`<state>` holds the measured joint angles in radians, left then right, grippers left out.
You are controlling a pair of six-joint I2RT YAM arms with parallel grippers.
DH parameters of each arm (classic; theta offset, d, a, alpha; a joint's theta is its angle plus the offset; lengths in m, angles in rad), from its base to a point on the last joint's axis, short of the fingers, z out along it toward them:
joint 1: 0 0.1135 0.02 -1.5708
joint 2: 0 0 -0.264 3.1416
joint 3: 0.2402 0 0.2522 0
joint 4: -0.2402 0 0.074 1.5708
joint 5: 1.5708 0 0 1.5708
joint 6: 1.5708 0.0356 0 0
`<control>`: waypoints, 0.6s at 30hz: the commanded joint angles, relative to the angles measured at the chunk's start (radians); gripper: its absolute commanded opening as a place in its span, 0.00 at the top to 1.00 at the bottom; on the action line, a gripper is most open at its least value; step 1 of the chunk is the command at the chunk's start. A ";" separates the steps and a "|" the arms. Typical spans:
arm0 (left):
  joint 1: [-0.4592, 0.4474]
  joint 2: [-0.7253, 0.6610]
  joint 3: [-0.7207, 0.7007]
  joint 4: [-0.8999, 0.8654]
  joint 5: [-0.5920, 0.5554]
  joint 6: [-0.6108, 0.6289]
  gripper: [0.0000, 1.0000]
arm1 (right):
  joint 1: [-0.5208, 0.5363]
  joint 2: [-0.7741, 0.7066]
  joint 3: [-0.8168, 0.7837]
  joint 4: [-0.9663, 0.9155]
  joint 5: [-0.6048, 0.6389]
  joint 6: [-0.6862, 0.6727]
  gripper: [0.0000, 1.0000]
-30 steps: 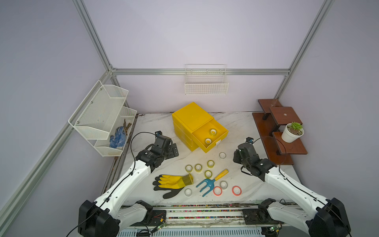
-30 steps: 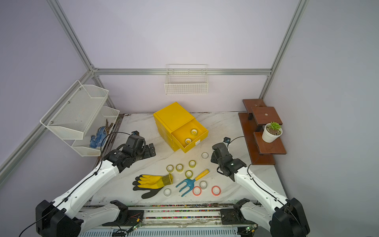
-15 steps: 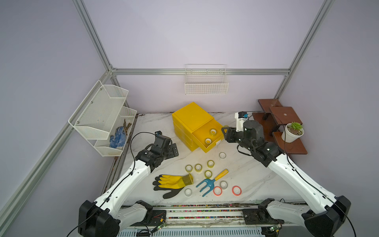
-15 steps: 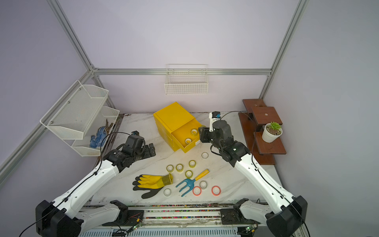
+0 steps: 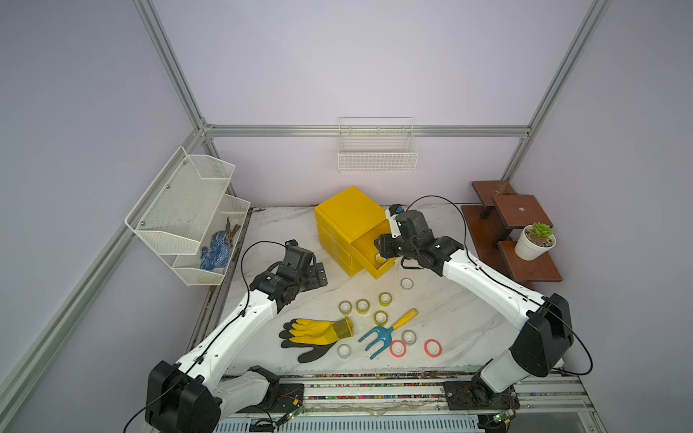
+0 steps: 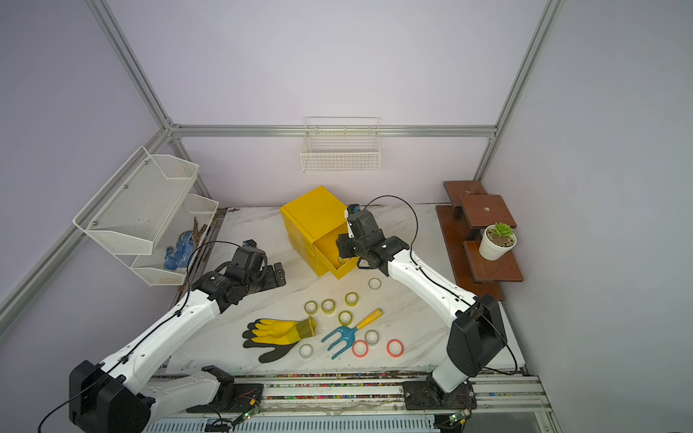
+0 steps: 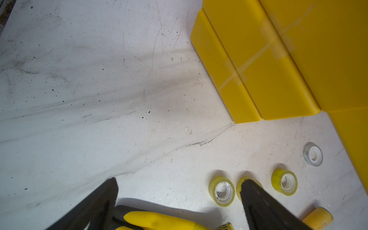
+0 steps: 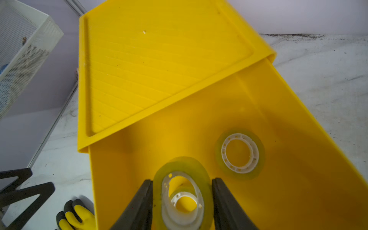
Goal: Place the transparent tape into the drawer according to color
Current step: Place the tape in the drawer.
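Tape sorting centres on the top drawer [image 5: 365, 245], pulled out of the yellow cabinet [image 5: 348, 213] just above the middle of both top views. Right gripper [image 8: 182, 181] hangs over the open drawer, its jaws clenched on the outer rim of the held roll [image 8: 179, 165], a yellow-green one tilted with its white core towards the wrist camera. On the drawer floor a flat roll [image 8: 239, 171] of the same tint lies beside it, clear of the jaws, and another white core shows through the held roll's hole. Left gripper [image 7: 179, 184] is released, jaws spread wide, low over the desk [image 5: 285, 240] to the left of the cabinet in the top views. Below the drawer in those views, four loose yellow-green rolls [image 5: 358, 307] cluster at centre, and one clear roll [image 5: 402, 283] sits just beneath the drawer front, apart from it. Two red rolls [image 5: 397, 341] lie at lower centre, right of the blue fork [image 5: 377, 333]. Two more clear ones rest near the fork's head. Left of the fork lies a glove [image 5: 315, 333].
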<state>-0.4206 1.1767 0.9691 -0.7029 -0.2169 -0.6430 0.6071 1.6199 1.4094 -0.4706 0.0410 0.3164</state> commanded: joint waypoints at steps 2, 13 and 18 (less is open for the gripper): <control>0.007 0.013 0.015 0.012 0.024 0.019 0.00 | 0.005 0.013 0.028 0.017 0.038 -0.008 0.53; 0.007 0.039 0.017 0.012 0.044 0.030 0.00 | 0.005 -0.027 0.047 0.058 0.029 -0.012 0.35; 0.008 0.052 0.019 0.011 0.054 0.035 0.00 | 0.005 -0.139 -0.020 0.112 0.012 0.004 0.35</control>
<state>-0.4198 1.2224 0.9691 -0.7036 -0.1783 -0.6323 0.6071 1.5814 1.4178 -0.4229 0.0578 0.3103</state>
